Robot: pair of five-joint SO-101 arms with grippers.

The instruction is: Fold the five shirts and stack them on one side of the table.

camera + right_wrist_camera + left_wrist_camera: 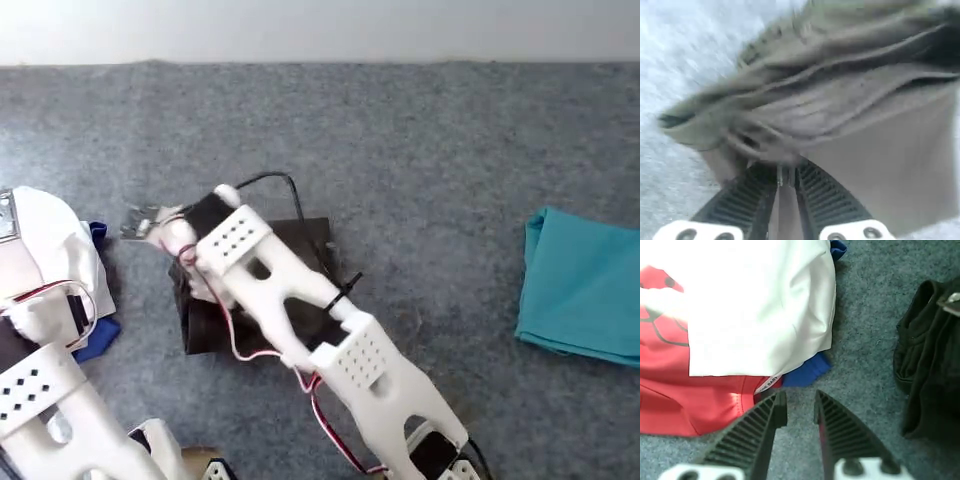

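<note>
Pinching the crumpled dark shirt (850,100) is the ribbed right claw (786,176)

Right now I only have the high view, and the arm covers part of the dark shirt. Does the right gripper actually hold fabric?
Observer: Yes. Its wrist view shows the right gripper shut on a fold of the dark shirt.
Operator: And the left one?
Observer: The left gripper is open and holds nothing, above bare carpet.
Operator: What's stacked near it?
Observer: A red shirt lies under the white shirt, with a blue shirt poking out between them.
</note>
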